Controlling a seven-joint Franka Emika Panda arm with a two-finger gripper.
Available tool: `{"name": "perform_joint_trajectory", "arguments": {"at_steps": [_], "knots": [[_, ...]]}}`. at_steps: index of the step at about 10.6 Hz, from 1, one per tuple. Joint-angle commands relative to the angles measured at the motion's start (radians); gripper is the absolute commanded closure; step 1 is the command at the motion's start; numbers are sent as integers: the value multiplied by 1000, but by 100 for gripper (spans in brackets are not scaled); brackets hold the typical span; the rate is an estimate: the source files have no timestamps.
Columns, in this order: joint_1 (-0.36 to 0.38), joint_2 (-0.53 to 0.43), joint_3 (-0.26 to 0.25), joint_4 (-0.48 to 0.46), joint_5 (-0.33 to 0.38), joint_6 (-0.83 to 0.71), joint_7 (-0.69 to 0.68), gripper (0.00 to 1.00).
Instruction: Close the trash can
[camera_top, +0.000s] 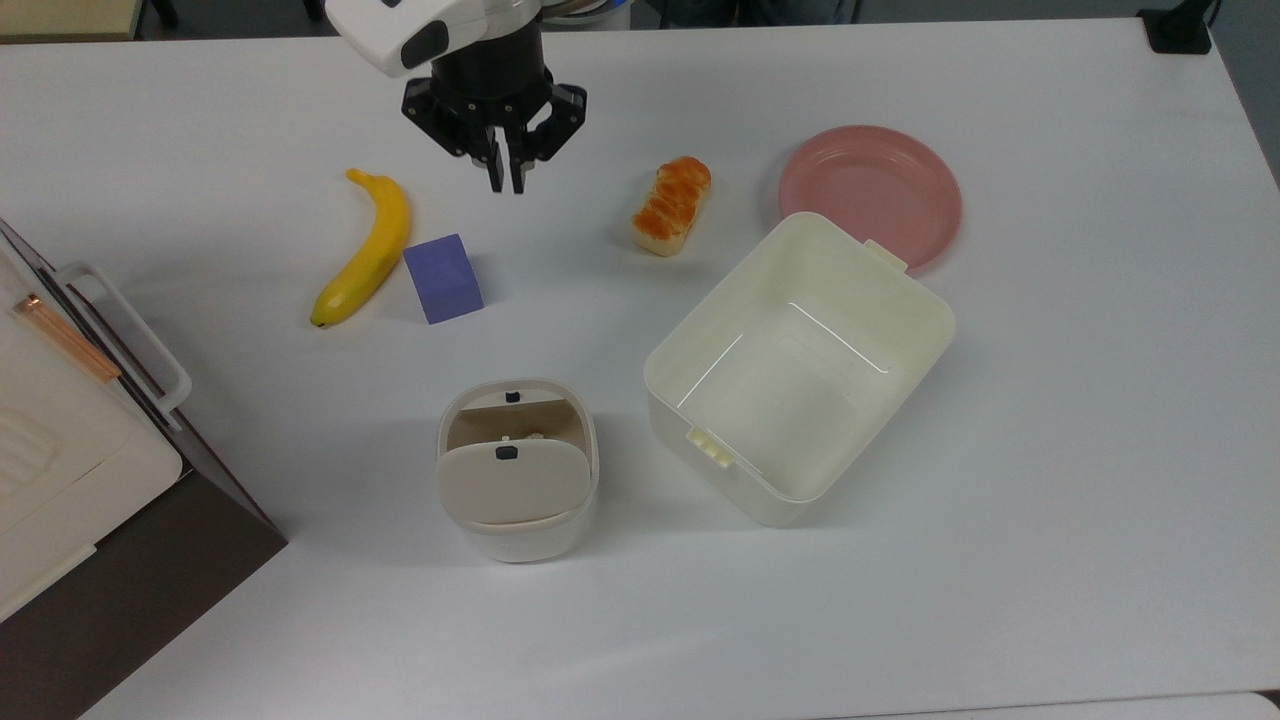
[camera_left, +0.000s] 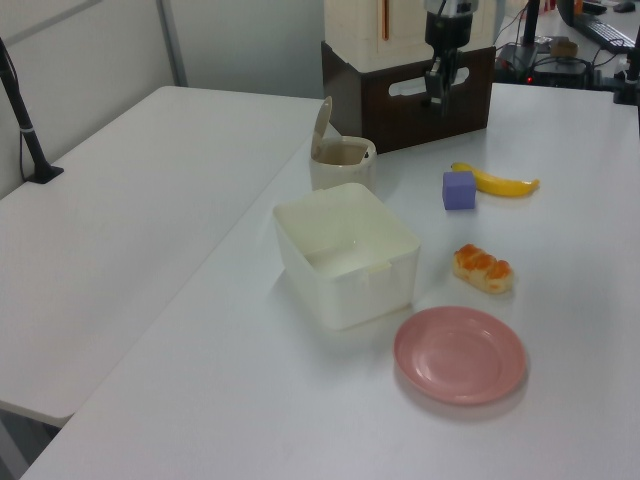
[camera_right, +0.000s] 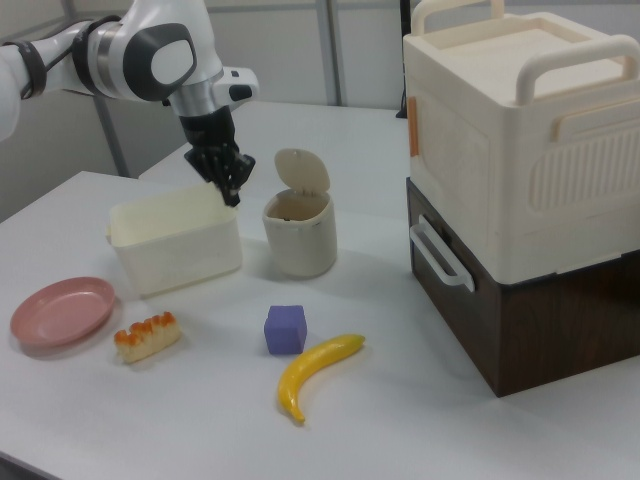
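The trash can (camera_top: 517, 538) is a small cream-white bin near the middle of the table, with its beige lid (camera_top: 510, 485) standing up on its hinge and the brownish inside showing. It also stands in the left view (camera_left: 341, 166) and the right view (camera_right: 299, 240), lid (camera_right: 302, 172) raised. My gripper (camera_top: 505, 183) hangs above the table at the top view's upper edge, well away from the bin, between the banana and the bread. Its fingers are shut with nothing between them. In the right view the gripper (camera_right: 232, 194) hovers in front of the large tub.
A purple cube (camera_top: 443, 278) lies roughly between gripper and bin, with a banana to its left in the top view. A bread roll (camera_top: 671, 205), a pink plate (camera_top: 870, 188) and a large lidless cream tub (camera_top: 800, 370) sit to the top view's right. A white-and-brown cabinet (camera_top: 70, 470) occupies its left edge.
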Motion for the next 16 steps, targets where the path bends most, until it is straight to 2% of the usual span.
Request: {"name": "perform_joint_trajectory", "arguments": {"at_steps": [1, 4, 7, 10, 12, 16], "knots": [[-5, 11, 9, -26, 10, 239, 15, 96], [2, 30, 9, -5, 7, 538, 62, 96], [2, 131, 3, 47, -10, 783, 102, 96], [3, 253, -12, 170, -11, 789, 111, 98], [11, 281, -12, 159, -10, 789, 127, 98], [26, 277, -12, 97, -2, 779, 139, 99]]}}
